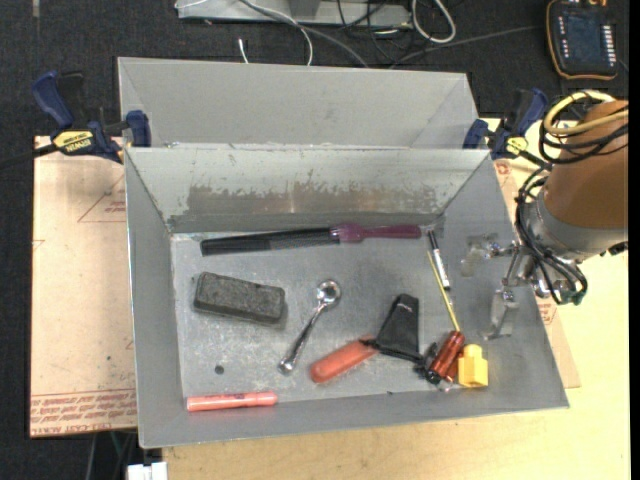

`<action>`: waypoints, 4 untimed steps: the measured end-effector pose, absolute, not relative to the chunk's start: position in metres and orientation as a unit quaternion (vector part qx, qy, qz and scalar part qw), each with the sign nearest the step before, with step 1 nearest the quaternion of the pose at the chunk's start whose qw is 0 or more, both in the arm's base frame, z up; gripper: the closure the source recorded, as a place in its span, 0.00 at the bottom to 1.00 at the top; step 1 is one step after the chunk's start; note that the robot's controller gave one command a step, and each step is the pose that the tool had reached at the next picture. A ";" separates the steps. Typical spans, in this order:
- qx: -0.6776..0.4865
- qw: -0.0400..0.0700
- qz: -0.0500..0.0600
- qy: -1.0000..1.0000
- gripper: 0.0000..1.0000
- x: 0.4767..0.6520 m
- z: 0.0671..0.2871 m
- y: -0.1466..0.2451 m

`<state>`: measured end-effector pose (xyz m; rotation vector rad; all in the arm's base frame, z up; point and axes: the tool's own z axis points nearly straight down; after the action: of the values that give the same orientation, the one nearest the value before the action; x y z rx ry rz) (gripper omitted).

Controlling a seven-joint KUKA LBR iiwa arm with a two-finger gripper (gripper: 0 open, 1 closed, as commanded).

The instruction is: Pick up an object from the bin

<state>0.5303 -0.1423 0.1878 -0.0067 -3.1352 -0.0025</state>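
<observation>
My gripper [503,300] hangs over the bin's right sloping wall, with nothing visibly in it. Nearest to it, below and to its left, a small yellow block [473,367] lies in the front right corner. A short red and black tool [446,355] rests against that block. A thin yellow and black stick [442,278] lies lengthwise just left of the gripper. Further left is a black scraper head [401,328] joined to an orange-red handle [340,361].
A metal spoon [310,323] lies mid-floor. A dark grey block [238,298] sits at the left. A long black tool with a purple handle [310,236] runs along the back wall. A pink marker [231,400] lies at the front left. The arm enters from the right.
</observation>
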 end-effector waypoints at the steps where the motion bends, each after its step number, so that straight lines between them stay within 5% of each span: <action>1: 0.001 -0.001 0.000 -1.000 0.00 0.532 0.192 -0.141; 2: 0.142 -0.001 0.000 -0.990 0.00 0.537 0.108 -0.083; 3: 0.309 -0.004 0.002 -0.951 0.00 0.517 0.149 -0.070; 4: 0.341 0.000 -0.003 -0.940 0.00 0.546 0.099 -0.038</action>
<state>0.5461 -0.0381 0.0994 1.0704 -2.9542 -0.0094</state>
